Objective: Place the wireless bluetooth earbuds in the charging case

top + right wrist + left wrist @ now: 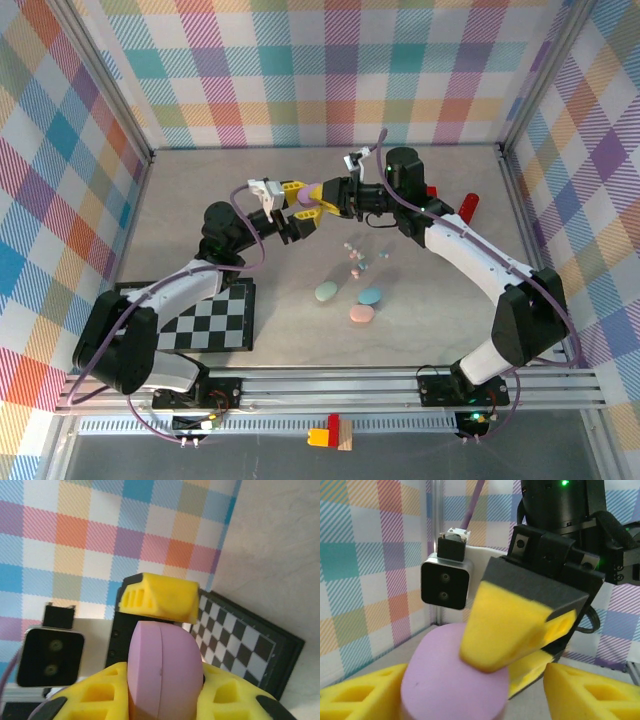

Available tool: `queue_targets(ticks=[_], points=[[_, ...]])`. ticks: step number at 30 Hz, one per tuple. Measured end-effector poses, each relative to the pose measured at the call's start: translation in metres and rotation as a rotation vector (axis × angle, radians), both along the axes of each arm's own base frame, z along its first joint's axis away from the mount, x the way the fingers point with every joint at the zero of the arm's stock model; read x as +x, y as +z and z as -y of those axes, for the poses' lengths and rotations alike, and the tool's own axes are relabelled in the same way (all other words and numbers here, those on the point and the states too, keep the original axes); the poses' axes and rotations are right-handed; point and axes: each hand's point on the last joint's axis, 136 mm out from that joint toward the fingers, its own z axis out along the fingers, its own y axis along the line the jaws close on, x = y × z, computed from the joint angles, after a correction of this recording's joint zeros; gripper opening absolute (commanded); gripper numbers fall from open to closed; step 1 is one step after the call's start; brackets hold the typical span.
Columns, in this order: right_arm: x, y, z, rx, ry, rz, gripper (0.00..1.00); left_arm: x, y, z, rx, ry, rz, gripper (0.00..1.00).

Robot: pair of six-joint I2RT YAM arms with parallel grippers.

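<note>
My right end effector (162,692) is clenched on the purple charging case (160,650), one pad on each side. The closed seam runs up the middle between them. My left end effector (297,206) stands released around the same case. In its wrist view one pad is touching the case or just beside it, and the other is plainly apart. Both are raised above the counter (440,330). The wireless bluetooth earbuds (355,258) lie loose on the counter, below my right end effector and well apart from it.

I judge this a handover. To do it well, I should hold the right one steady and draw the left one straight back along its own line, since the right one's upper finger overlaps the case between my left pads.

The plaid wall (330,70) rises beyond both end effectors. Open air lies toward my bases. Three spare cases (361,314) sit below near the buds, so any descent needs care.
</note>
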Motion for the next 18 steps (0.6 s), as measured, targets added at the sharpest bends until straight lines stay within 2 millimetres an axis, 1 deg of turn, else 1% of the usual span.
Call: queue_targets(ticks=[3, 5, 7, 8, 10, 12, 14, 16, 18], points=[[0.009, -0.009, 0.004, -0.05, -0.05, 0.053, 0.18, -0.003, -0.001, -0.003, 0.027, 0.019, -0.003, 0.9], [0.016, -0.017, 0.007, -0.093, -0.085, 0.085, 0.18, -0.005, -0.006, -0.007, 0.059, 0.038, -0.024, 0.94], [0.025, -0.029, 0.009, -0.134, -0.117, 0.107, 0.18, -0.009, -0.014, -0.01, 0.099, 0.056, -0.048, 0.96], [0.031, -0.039, 0.008, -0.162, -0.132, 0.107, 0.18, -0.011, -0.02, -0.012, 0.122, 0.069, -0.062, 0.97], [0.045, -0.064, 0.006, -0.217, -0.151, 0.089, 0.18, -0.017, -0.032, -0.014, 0.17, 0.092, -0.089, 0.99], [0.06, -0.099, 0.003, -0.28, -0.163, 0.042, 0.18, -0.024, -0.045, -0.014, 0.215, 0.111, -0.12, 1.0], [0.072, -0.134, -0.001, -0.332, -0.169, -0.009, 0.18, -0.031, -0.064, -0.014, 0.267, 0.13, -0.161, 1.0], [0.08, -0.167, -0.003, -0.376, -0.172, -0.061, 0.18, -0.038, -0.085, -0.014, 0.316, 0.149, -0.206, 1.0], [0.086, -0.192, -0.004, -0.413, -0.174, -0.103, 0.19, -0.046, -0.107, -0.013, 0.362, 0.16, -0.25, 1.0]])
